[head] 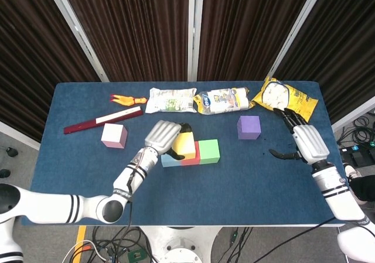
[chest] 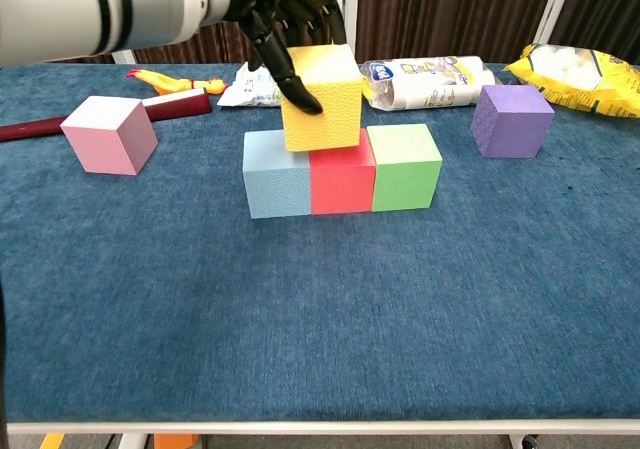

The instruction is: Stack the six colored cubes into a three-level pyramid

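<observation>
six cubes [head: 248, 127], two snack bags [head: 171, 99], one packaged white roll, one red bar [head: 102, 121], one toy chicken [head: 122, 99], two hands [head: 163, 135]

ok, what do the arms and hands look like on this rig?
Both arms are glossy white tubes with black bands at the joints. Each wrist is a ribbed black-and-white segment. The left hand and right hand have silver-grey back plates and black fingers. A thin cable runs along the left forearm. No readable markings or sleeves show.
</observation>
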Tool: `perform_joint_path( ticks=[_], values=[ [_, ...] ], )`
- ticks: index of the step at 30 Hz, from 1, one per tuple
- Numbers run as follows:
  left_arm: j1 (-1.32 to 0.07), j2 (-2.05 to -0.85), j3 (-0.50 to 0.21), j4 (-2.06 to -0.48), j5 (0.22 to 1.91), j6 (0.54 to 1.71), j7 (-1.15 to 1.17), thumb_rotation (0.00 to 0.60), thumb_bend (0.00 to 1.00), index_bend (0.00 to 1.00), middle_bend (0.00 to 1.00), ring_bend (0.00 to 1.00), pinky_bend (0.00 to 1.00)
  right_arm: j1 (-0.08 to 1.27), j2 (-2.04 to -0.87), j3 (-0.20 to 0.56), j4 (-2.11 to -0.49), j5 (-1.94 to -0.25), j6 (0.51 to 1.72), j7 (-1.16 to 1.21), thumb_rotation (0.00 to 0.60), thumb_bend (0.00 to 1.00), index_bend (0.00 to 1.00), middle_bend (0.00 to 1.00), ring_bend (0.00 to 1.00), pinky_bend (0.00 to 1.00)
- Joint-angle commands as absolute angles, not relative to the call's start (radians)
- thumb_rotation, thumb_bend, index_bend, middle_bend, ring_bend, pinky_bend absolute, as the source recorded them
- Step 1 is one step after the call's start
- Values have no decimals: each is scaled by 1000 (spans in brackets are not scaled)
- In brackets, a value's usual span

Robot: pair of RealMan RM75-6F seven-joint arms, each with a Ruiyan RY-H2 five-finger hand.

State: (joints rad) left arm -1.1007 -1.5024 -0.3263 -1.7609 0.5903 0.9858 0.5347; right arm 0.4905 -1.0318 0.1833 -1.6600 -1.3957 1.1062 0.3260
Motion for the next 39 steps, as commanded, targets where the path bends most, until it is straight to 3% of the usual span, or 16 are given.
perform_joint_path(
  ticks=[1, 16, 39],
  values=[
    [-1135, -1526, -336, -1745, 550, 1003, 561, 600, 0, 385, 429, 431, 657, 489, -1032, 182, -1656, -1397, 1105, 330, 600, 101, 0, 120, 0, 101],
    [-1251, -1633, -362, -1634, 414, 1023, 634, 600, 0, 371, 428, 431, 657, 487, -1026, 187, -1649, -1384, 1100, 337, 600, 101, 0, 120, 0, 101],
    [-1286, -1653, -358, -1599, 392, 1002, 631, 600, 0, 359, 423, 430, 650, 483, -1033, 192, -1633, -1371, 1098, 337, 600, 101, 0, 121, 0, 101]
  ],
)
